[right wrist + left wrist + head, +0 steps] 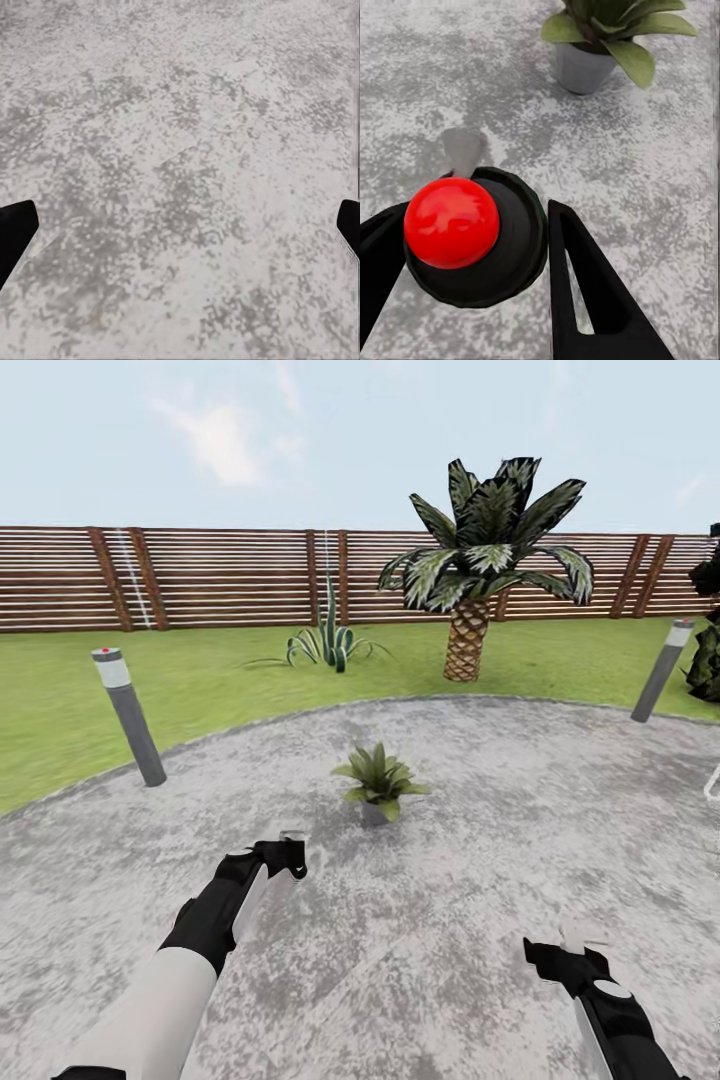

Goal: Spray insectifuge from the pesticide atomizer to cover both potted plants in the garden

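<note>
Left claw: black left gripper (pixel 472 247) was clenched on the pesticide atomizer (pixel 472 236), its dark round nozzle head with a red dot held between both fingers (pixel 592 292).
Right claw: black right gripper (pixel 575 952) hung released, fingers spread wide over bare paving.
Plant: small potted plant (pixel 379 782) of light-green pointed leaves in a grey pot stood on the round grey paved patio (pixel 480 880), near the atomizer.
Edges: lawn (pixel 200 680), two grey bollard lamps (pixel 130 715) and brown slatted wooden fence (pixel 220 575) ringed the patio.
Room: open paving lay around both arms.
</note>
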